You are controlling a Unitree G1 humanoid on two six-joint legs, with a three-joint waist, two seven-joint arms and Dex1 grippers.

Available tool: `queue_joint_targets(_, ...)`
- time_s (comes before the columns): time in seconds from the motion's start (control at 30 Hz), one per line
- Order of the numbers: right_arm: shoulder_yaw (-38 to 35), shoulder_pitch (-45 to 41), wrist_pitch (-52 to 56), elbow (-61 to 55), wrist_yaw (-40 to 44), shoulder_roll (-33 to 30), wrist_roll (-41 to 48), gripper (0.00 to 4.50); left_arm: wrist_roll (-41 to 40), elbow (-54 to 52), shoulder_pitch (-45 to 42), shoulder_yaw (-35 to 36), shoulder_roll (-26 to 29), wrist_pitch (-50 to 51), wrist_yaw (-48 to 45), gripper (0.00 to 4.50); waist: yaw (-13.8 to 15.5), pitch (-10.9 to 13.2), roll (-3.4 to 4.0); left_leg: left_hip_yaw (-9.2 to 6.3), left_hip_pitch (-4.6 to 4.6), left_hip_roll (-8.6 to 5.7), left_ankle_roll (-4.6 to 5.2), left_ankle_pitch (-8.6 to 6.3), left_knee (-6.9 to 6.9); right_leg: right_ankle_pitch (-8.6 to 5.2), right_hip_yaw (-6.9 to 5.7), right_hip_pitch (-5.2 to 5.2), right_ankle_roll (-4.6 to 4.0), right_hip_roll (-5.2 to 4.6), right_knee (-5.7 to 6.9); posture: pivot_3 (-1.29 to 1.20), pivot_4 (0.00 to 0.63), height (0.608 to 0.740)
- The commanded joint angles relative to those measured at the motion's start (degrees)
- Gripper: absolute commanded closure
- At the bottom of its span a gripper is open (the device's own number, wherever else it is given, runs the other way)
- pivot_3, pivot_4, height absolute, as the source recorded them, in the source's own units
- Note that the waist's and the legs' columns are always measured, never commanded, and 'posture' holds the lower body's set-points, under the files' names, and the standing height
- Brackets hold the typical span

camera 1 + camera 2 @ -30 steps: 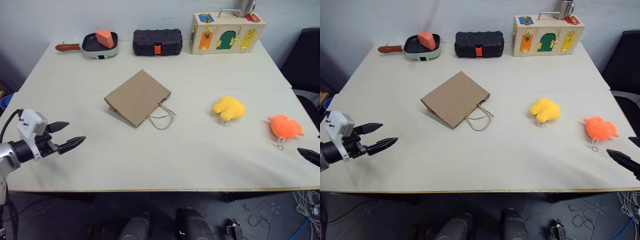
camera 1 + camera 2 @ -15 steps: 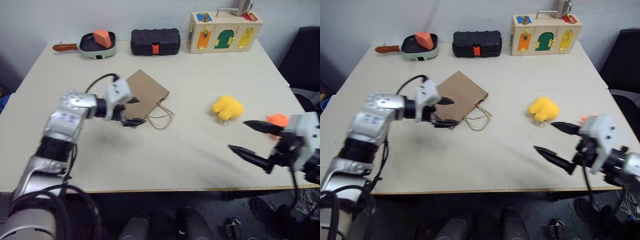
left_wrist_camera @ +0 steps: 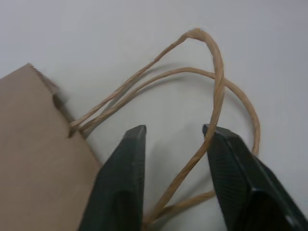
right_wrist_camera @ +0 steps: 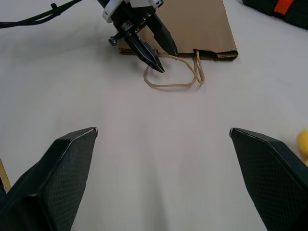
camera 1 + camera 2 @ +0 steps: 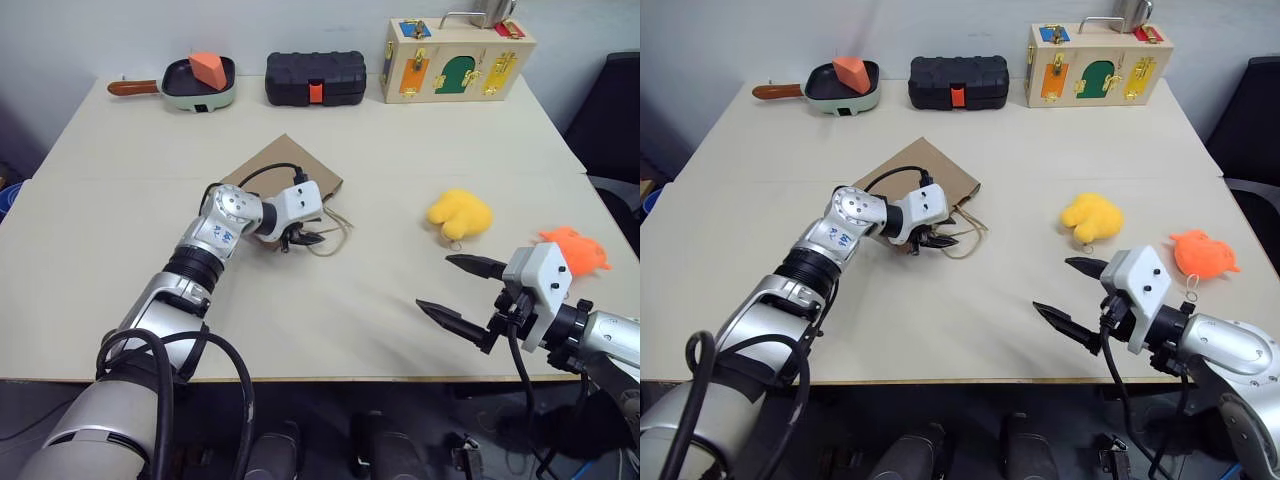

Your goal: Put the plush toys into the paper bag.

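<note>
Left claw [image 3: 175, 159]: fingers part-closed, gap remaining between them. One strand of the handle [image 3: 211, 96] runs up between the fingers; nothing is pinched yet. The bag [image 5: 285, 170] lies flat just behind this claw, its mouth edge beside the left-hand finger.

Right claw [image 5: 458, 290]: spread wide, empty, hovering above the table [image 5: 350, 330]. The yellow toy [image 5: 459, 214] lies near, ahead of the far fingertip. The orange toy [image 5: 574, 249] lies just past the wrist, on the outer side.

Step in hand, as judged: grip the handle to raise the bag mouth.
1. Centre the strand between the pads before closing.
2. Take both loops if possible; one loop may lift one wall only.
3. Close fully. The paper cord is thin and slips through a loose pinch.
4. Lift slowly, away from the bag body, so the mouth opens toward the right claw.

Changes from one second ago:
- Left claw was wide open near the table's left edge, well apart from the bag. It has since crossed to the handle and partly closed.
- Right claw was at the right table edge; it has moved inward, equally spread.
- Bag and toys have not moved.
</note>
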Motion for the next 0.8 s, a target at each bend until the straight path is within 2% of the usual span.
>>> queue_joint_targets(0.03, -1.7, 0.4, -1.8, -0.8, -0.8, 0.6, -1.1, 0.00, -1.0, 0.1, -1.2, 2.8, -0.3, -0.2, -0.7, 3.85, -0.1, 0.0, 0.00, 0.02, 0.01, 0.00, 0.00, 0.00, 0.00, 0.00, 0.02, -0.01, 0.00, 0.00, 0.01, 0.00, 0.150, 0.740)
queue_joint_targets(0.1, -1.5, 0.4, -2.1, -0.3, -1.0, 0.9, -1.6, 0.00, -2.2, 0.0, -1.1, 4.2, -0.7, 1.3, -1.7, 4.49, 0.0, 0.0, 0.00, 0.03, 0.03, 0.00, 0.00, 0.00, 0.01, 0.00, 0.02, -0.02, 0.00, 0.01, 0.00, 0.00, 0.150, 0.740)
queue_joint_targets(0.27, -1.3, 0.3, -2.0, -0.2, -1.0, 1.7, -1.8, 0.00, -7.1, -4.9, -0.1, 8.9, 0.0, 7.4, -7.3, 4.49, 0.0, 0.0, 0.00, 0.02, 0.01, -0.01, 0.00, 0.00, 0.04, 0.00, 0.02, -0.02, 0.00, 0.00, 0.02, 0.00, 0.150, 0.740)
queue_joint_targets(0.43, -1.2, -2.1, -0.6, -0.7, -1.7, 2.9, 1.0, 0.00, -17.1, -20.4, 3.2, 14.1, 3.4, 21.6, -16.4, 4.49, -0.3, 0.0, 0.01, 0.00, 0.01, 0.02, 0.00, 0.00, 0.04, 0.00, 0.03, -0.02, 0.00, 0.00, 0.06, 0.00, 0.150, 0.740)
queue_joint_targets(0.53, -0.1, -4.6, 0.8, -1.5, -2.1, 3.9, 4.2, 0.65, -22.8, -30.2, 5.5, 16.2, 5.6, 30.9, -19.0, 4.50, -0.5, 0.0, 0.02, -0.01, 0.02, 0.04, -0.01, 0.01, 0.04, 0.00, 0.04, -0.04, 0.00, 0.01, 0.05, 0.00, 0.150, 0.740)
queue_joint_targets(0.63, 4.7, -7.9, 1.4, -1.8, -2.2, 4.7, 4.5, 1.64, -26.4, -38.4, 8.2, 16.7, 7.2, 37.4, -19.1, 4.50, -0.4, 0.0, 0.02, -0.03, 0.03, 0.04, -0.01, 0.00, 0.08, 0.00, 0.03, -0.02, 0.00, 0.01, 0.03, 0.00, 0.150, 0.740)
queue_joint_targets(0.8, 17.6, -17.5, 2.3, 2.9, -5.6, 9.5, -1.4, 3.47, -29.6, -45.2, 11.0, 17.0, 7.0, 42.7, -16.6, 4.50, -0.4, 0.0, 0.02, -0.03, 0.03, 0.02, -0.01, 0.00, 0.21, 0.00, 0.04, -0.01, 0.00, 0.01, -0.02, 0.00, 0.150, 0.740)
